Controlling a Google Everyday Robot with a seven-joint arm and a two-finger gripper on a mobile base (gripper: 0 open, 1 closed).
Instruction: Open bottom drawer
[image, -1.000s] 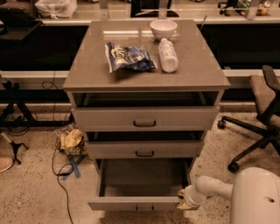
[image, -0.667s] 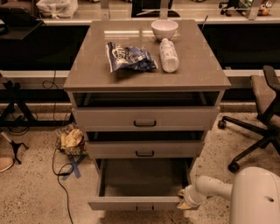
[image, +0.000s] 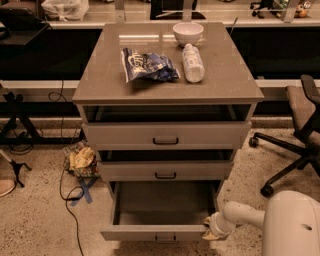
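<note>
The bottom drawer (image: 155, 232) of the grey-beige cabinet stands pulled far out, showing its plain grey inside (image: 162, 202) and a small black bar handle (image: 165, 239) on its front panel. My gripper (image: 209, 229) is at the drawer's front right corner, at the end of my white arm (image: 240, 215), touching or very close to the panel's right end. The middle drawer (image: 165, 171) and the top drawer (image: 166, 135) are each pulled out slightly.
On the cabinet top (image: 100, 85) lie a blue snack bag (image: 147, 65), a white bottle on its side (image: 193, 62) and a white bowl (image: 188, 33). A black office chair (image: 295, 135) stands at right. A crumpled bag (image: 82, 160) and cables (image: 67, 195) lie on the floor at left.
</note>
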